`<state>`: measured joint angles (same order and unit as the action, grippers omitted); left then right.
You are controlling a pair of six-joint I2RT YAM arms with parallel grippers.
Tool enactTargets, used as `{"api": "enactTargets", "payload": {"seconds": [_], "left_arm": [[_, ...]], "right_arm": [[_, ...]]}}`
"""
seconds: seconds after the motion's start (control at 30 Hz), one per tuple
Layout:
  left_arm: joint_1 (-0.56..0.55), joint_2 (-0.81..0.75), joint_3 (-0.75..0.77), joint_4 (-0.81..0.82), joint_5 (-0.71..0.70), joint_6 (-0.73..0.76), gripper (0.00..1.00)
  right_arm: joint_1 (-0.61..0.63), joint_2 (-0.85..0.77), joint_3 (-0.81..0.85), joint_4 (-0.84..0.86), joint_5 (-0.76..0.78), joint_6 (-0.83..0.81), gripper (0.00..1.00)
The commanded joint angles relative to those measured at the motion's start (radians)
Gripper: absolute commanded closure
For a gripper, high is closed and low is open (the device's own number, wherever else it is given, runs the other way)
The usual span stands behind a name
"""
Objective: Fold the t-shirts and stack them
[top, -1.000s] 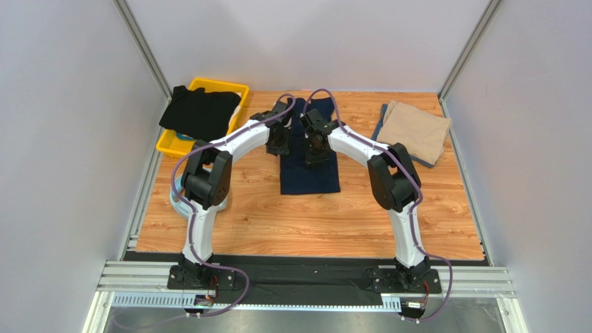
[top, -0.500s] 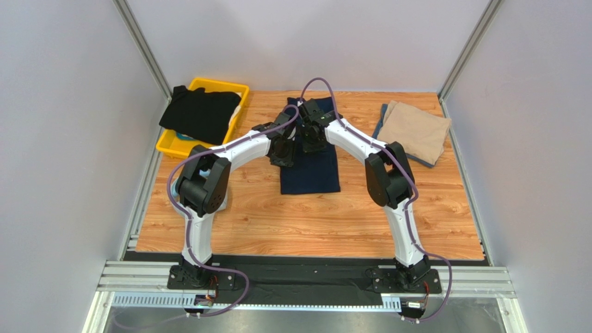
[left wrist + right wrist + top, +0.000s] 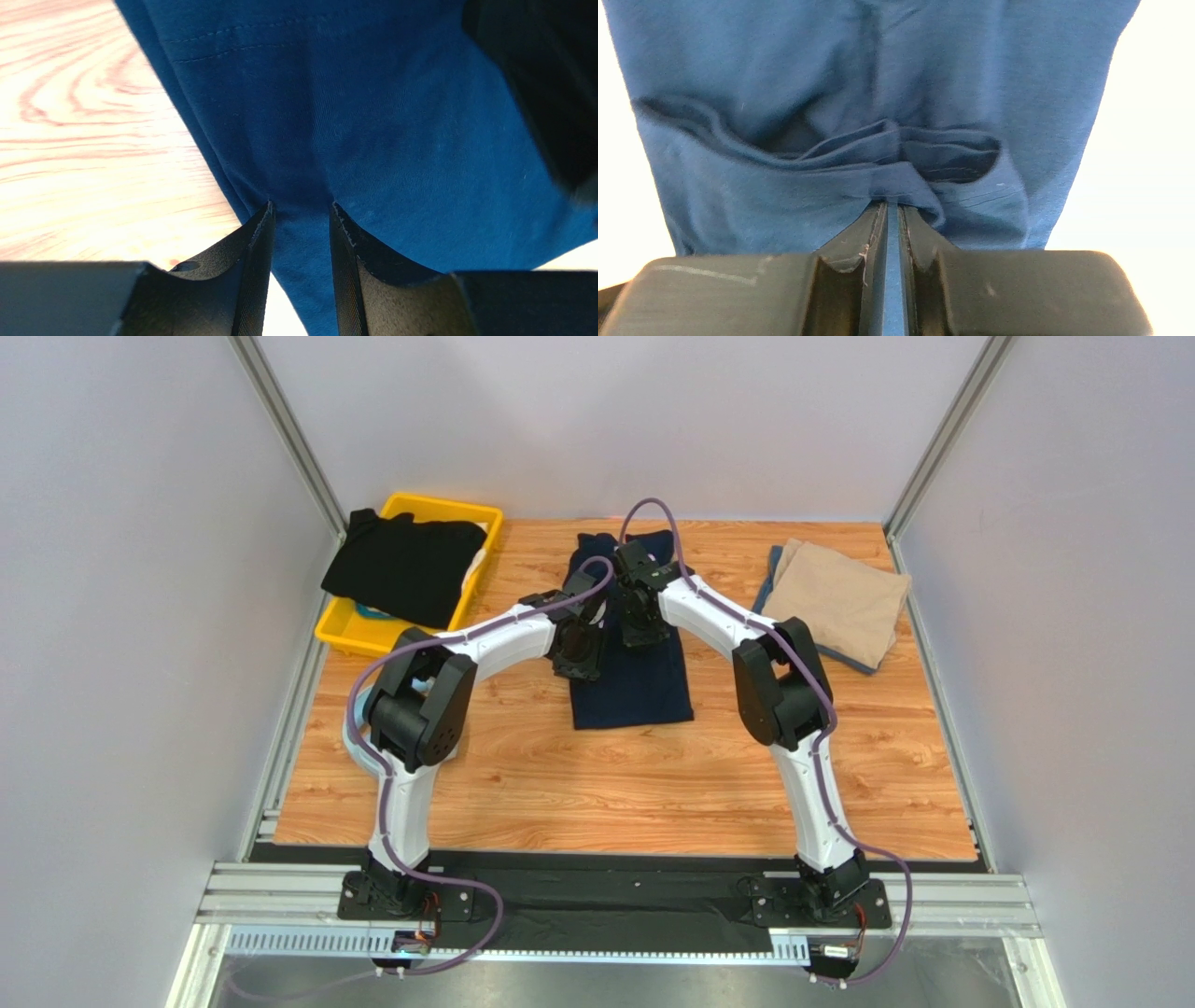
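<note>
Navy t-shirt [image 3: 631, 686], folded into a long narrow strip, lies on the wooden table [image 3: 631, 798] directly beneath both sets of fingers. The right fingers [image 3: 868, 234] are pressed together on a thin fold of the navy cloth, which rumples into a ridge just ahead of their tips. The left fingers [image 3: 256, 234] stand apart with their tips at the strip's edge. Navy cloth shows in the gap between them, but no squeeze on it is visible. Well out to the right fingers' outer side, a tan t-shirt [image 3: 839, 599] rests folded. Well out to the left fingers' outer side, a black t-shirt [image 3: 407, 560] drapes over a yellow bin [image 3: 344, 633]. The step in hand appears to be the next fold of the navy shirt, partway through the task. The next move likely calls for the left fingers to open wider at their edge, then for both to carry the cloth over itself without the layers slipping.
</note>
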<state>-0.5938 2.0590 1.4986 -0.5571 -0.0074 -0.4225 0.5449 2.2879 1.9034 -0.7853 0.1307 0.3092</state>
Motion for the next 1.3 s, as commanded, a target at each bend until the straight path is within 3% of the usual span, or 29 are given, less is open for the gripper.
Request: {"api": "enactTargets", "payload": {"seconds": [0.0, 0.53, 0.57, 0.67, 0.87, 1.03, 1.1, 1.17, 1.23, 1.27], "left_arm": [[-0.018, 0.004, -0.008, 0.000, 0.021, -0.001, 0.59], [-0.017, -0.003, -0.090, -0.004, 0.041, -0.021, 0.60], [-0.018, -0.007, -0.097, -0.003, 0.040, -0.022, 0.60], [-0.018, -0.002, -0.116, -0.015, 0.037, -0.022, 0.57], [-0.017, -0.005, -0.182, -0.018, 0.020, -0.050, 0.57], [-0.018, -0.034, -0.227, -0.020, 0.035, -0.084, 0.62], [-0.018, -0.097, -0.279, 0.008, 0.035, -0.094, 0.58], [-0.018, -0.178, -0.322, 0.057, 0.044, -0.105, 0.53], [-0.018, -0.230, -0.371, 0.078, 0.046, -0.105, 0.52], [-0.018, -0.276, -0.385, 0.092, 0.044, -0.105, 0.49]], "right_arm": [[-0.037, 0.018, -0.012, 0.035, 0.055, 0.028, 0.86], [-0.071, -0.064, -0.102, 0.115, 0.092, 0.077, 0.85], [-0.072, -0.088, -0.113, 0.115, 0.130, 0.085, 0.79], [-0.080, -0.151, -0.184, 0.150, 0.194, 0.079, 0.75], [-0.129, -0.307, -0.299, 0.178, 0.155, 0.048, 0.73], [-0.134, -0.378, -0.362, 0.198, 0.103, 0.044, 0.74], [-0.138, -0.396, -0.378, 0.193, 0.110, 0.045, 0.71], [-0.151, -0.421, -0.394, 0.198, 0.060, 0.045, 0.62], [-0.180, -0.444, -0.437, 0.225, -0.023, 0.051, 0.44], [-0.190, -0.447, -0.452, 0.233, -0.051, 0.054, 0.43]]}}
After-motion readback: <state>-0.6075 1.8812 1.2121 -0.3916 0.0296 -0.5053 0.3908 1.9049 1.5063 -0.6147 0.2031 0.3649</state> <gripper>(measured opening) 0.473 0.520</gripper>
